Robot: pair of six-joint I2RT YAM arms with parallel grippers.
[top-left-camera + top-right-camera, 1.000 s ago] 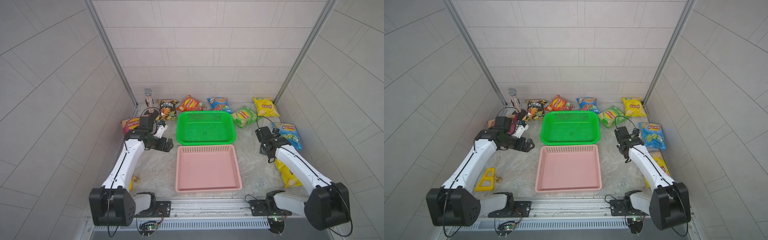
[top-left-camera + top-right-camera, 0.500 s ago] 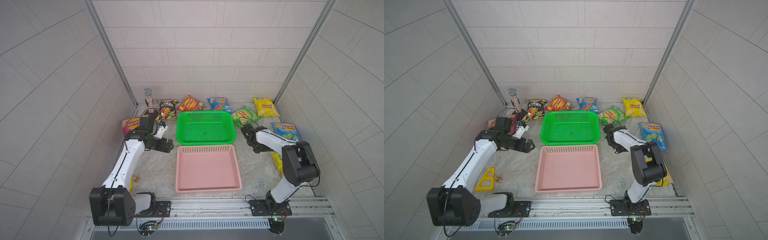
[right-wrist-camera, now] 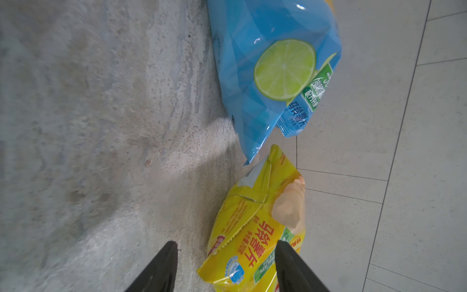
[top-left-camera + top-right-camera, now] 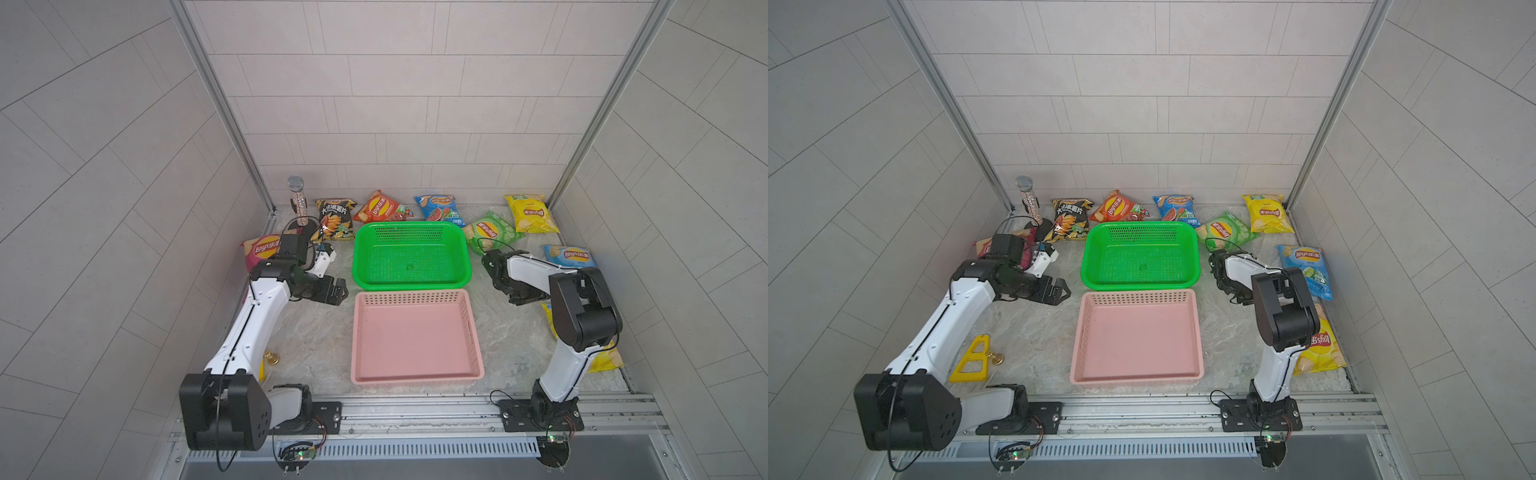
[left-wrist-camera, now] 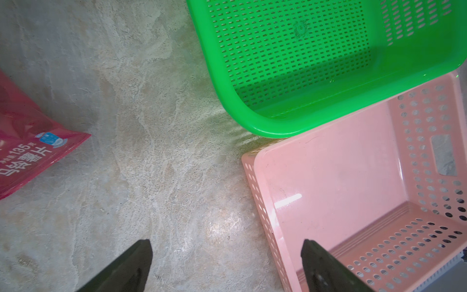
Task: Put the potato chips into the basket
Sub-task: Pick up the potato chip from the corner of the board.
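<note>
Table (image 4: 316,340): pink basket (image 4: 415,377) in front, green basket (image 4: 411,286) touching it behind. Potato chips (image 4: 382,208) all on table outside both baskets, along back wall & both sides. Yellow bag (image 3: 252,227) sits partly inside spread right hand (image 3: 225,242), not pinched. Left hand (image 5: 225,245) spread wide, holding nothing, over table beside pink basket.

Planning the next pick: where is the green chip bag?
In both top views the green chip bag lies just off the green basket's far right corner, between the blue watermelon bag and the back yellow bag.
</note>
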